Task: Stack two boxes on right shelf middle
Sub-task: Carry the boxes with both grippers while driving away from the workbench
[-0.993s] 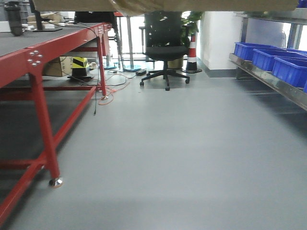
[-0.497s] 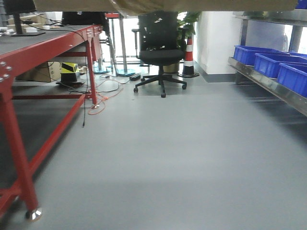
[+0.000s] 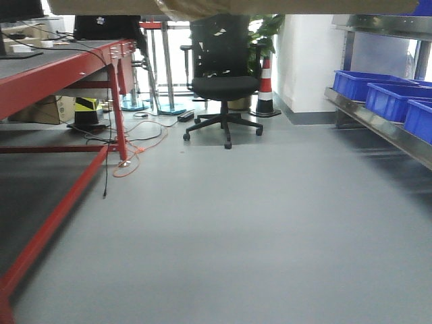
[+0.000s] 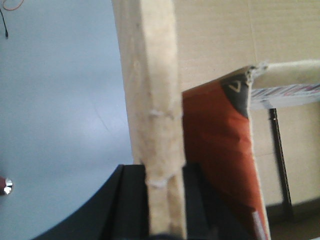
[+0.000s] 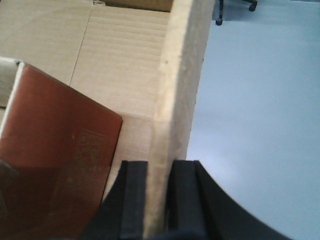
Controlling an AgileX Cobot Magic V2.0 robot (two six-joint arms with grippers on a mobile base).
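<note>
Brown corrugated cardboard of the boxes (image 3: 229, 7) fills the top edge of the front view, carried above the floor. In the left wrist view, my left gripper (image 4: 165, 202) is shut on an upright cardboard wall (image 4: 152, 90), one black finger on each side. In the right wrist view, my right gripper (image 5: 159, 195) is likewise shut on the opposite cardboard wall (image 5: 181, 75). A smaller box with red-brown sides sits inside the cardboard, and another side of it (image 4: 215, 150) shows from the left wrist.
The right shelf (image 3: 378, 120) runs along the right with blue bins (image 3: 361, 84) on it. A red-framed table (image 3: 61, 67) lines the left, with cables (image 3: 135, 152) on the floor. An office chair (image 3: 223, 74) and a traffic cone (image 3: 265, 84) stand ahead.
The front view has advanced over the grey floor: the red table's leg slid off to the left, the chair looms nearer, and the blue bins shifted right. The cardboard stays at the top edge.
</note>
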